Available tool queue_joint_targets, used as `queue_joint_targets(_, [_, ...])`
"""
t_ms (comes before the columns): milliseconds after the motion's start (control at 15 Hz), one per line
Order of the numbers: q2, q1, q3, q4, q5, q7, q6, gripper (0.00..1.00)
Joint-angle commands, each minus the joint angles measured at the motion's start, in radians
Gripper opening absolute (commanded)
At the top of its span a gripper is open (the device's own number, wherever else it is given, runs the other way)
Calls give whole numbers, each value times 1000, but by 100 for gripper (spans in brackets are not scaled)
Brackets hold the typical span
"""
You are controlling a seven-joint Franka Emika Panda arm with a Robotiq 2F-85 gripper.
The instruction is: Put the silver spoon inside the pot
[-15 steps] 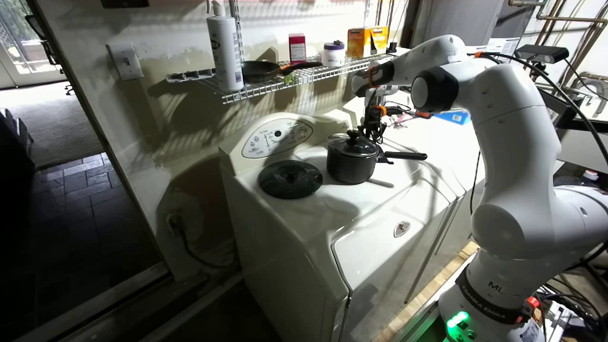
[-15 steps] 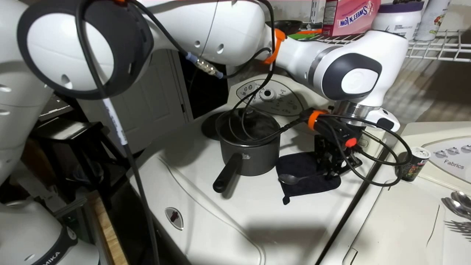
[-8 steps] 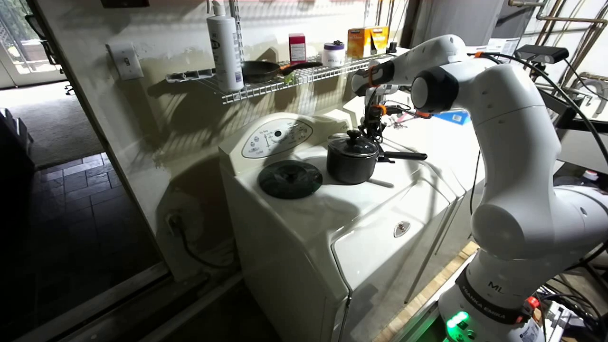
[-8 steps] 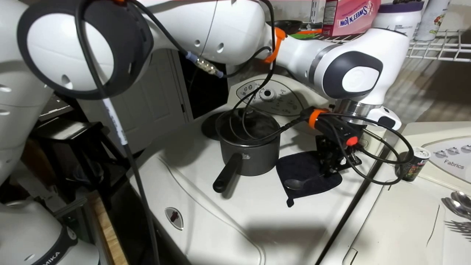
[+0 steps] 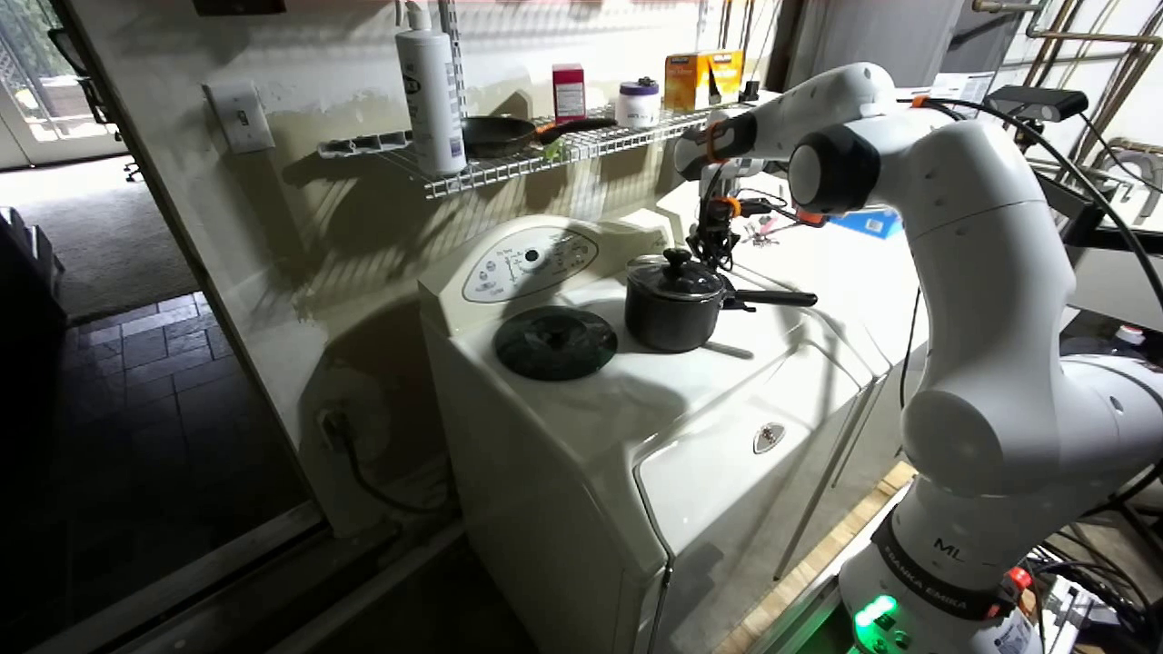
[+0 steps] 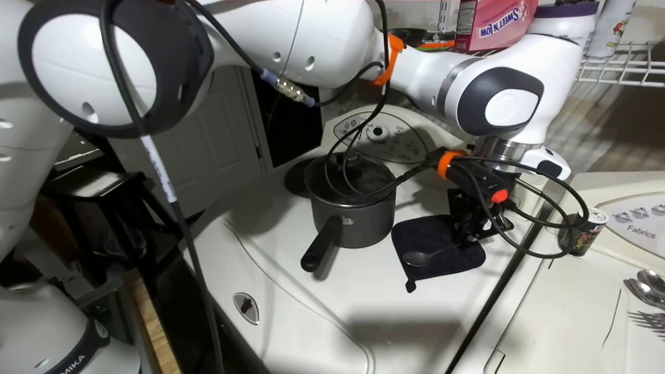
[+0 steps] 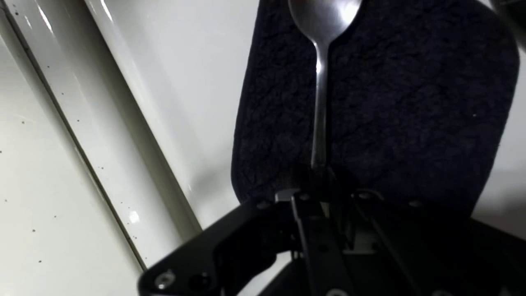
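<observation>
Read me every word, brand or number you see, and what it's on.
"Sweet'N Low": pink carton
"Fabrics": control panel near black can
"ML": robot base
"FRANKA EMIKA": its dark band
"KIRKLAND", probably: orange box
Too small or blurred: black can, dial panel, white tub, white bottle, cable label

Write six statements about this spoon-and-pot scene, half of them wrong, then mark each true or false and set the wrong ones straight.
1. The gripper is shut on the handle of the silver spoon. True.
2. A flat dark disc lies beside the pot. True.
3. The pot stands uncovered. False: a lid covers it.
4. The spoon's bowl is inside the pot. False: it is over the dark cloth pad, outside the pot.
5. A frying pan rests on the wire shelf. True.
6. The pot sits in the middle of the dark cloth pad. False: it stands on the white appliance top, beside the pad.
</observation>
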State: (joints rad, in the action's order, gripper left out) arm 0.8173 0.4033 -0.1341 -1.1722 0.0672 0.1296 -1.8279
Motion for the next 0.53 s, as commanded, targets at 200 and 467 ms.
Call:
queue_joint_targets(200, [-121,12,4,-78,25,-13,-15,4])
queue_joint_targets(467, [-219,5,3,-174,39,-64,-64,4])
